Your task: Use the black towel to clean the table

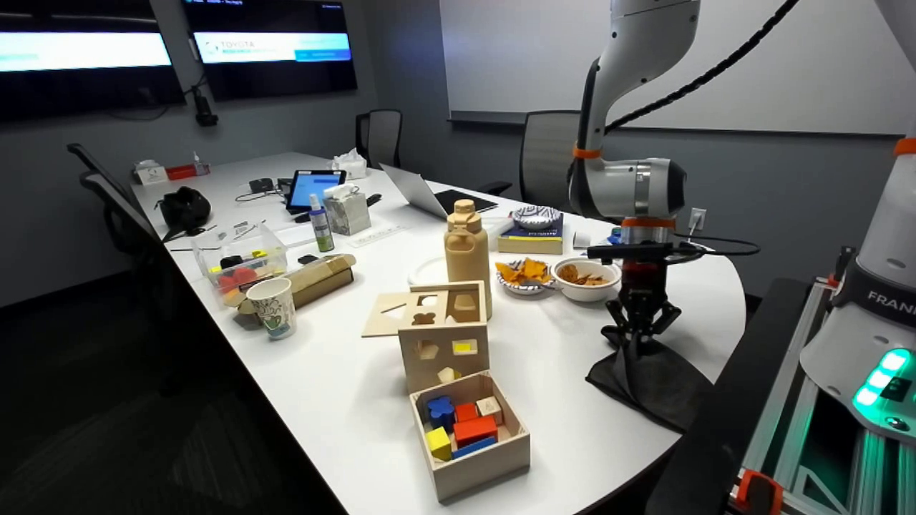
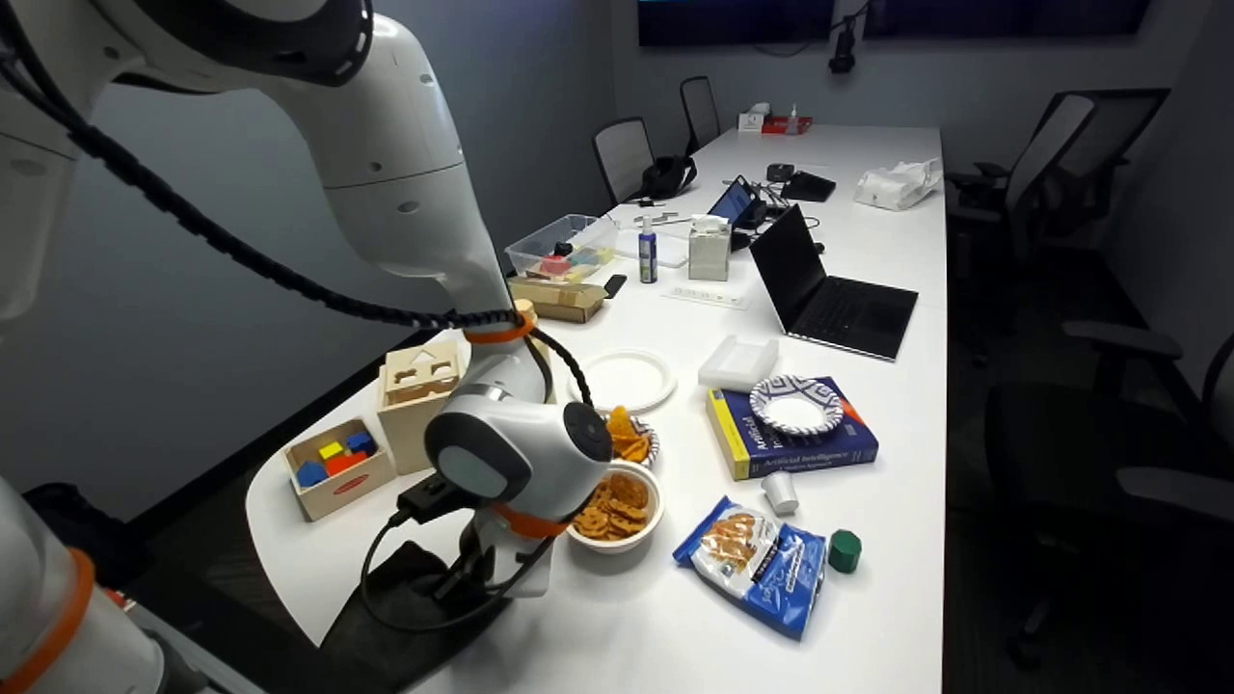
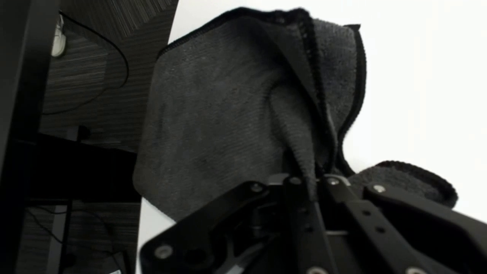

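The black towel (image 1: pixel 665 383) lies creased on the rounded end of the white table (image 1: pixel 572 443), close to the robot base. It also shows in an exterior view (image 2: pixel 386 617), partly hidden by the arm. In the wrist view the towel (image 3: pixel 213 114) spreads to the table's edge and seems to droop over it. My gripper (image 1: pixel 633 337) points down and is shut on a raised fold of the towel. In the wrist view the fold runs up between the fingers of the gripper (image 3: pixel 312 182). The rest of the towel rests on the table (image 3: pixel 418 95).
An open wooden box of blocks (image 1: pixel 472 458), a shape-sorter box (image 1: pixel 444 350) and a tan bottle (image 1: pixel 466 250) stand mid-table. A bowl of chips (image 1: pixel 526 277) and a bowl of pretzels (image 2: pixel 617 511) stand near the arm. A blue snack bag (image 2: pixel 757 564) and a book (image 2: pixel 791 443) lie beyond.
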Tool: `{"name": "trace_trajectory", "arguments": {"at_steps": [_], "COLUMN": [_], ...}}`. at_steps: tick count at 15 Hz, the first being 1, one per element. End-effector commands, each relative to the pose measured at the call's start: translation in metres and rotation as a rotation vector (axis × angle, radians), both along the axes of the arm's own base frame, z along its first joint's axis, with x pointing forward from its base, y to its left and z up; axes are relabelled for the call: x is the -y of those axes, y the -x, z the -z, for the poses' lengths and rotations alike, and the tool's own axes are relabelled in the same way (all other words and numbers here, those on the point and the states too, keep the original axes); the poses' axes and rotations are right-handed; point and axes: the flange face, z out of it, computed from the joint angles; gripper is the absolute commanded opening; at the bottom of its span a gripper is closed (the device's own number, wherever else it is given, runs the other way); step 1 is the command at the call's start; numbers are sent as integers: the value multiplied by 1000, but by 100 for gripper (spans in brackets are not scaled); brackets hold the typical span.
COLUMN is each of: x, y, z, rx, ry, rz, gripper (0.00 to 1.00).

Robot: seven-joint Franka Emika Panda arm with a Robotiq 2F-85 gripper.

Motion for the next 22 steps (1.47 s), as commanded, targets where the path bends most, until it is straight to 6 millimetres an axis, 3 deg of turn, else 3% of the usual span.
{"name": "trace_trajectory", "arguments": {"at_steps": [1, 3, 6, 9, 11, 15, 22], "x": [27, 48, 71, 71, 58, 3, -85], "y": [23, 23, 6, -28, -54, -90, -99], "z": [-13, -15, -20, -22, -22, -17, 1], "rx": [-45, -45, -38, 12, 65, 140, 184], "ry": [77, 128, 187, 190, 170, 101, -4], "rz": [120, 164, 190, 134, 77, -50, -205], "gripper": [1, 1, 1, 1, 1, 1, 1]}}
